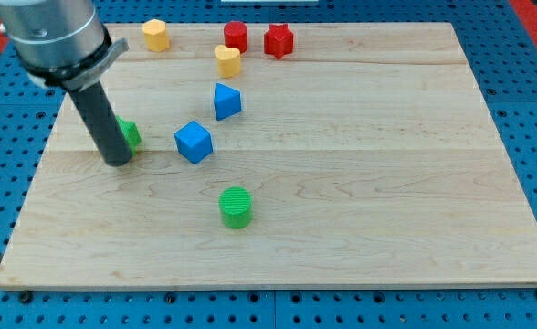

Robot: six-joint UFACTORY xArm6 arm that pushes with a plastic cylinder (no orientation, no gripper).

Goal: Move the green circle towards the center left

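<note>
The green circle (236,206), a short ribbed cylinder, stands on the wooden board (360,201) a little left of and below its middle. My tip (117,161) rests on the board at the centre left, well to the left of and above the green circle. A second green block (130,134) sits right behind the rod, partly hidden by it, so its shape is unclear.
A blue cube (194,142) and a blue wedge-like block (226,100) lie between my tip and the board's middle. Near the view's top are a yellow block (155,35), a yellow heart-like block (227,60), a red cylinder (236,36) and a red star-like block (279,40).
</note>
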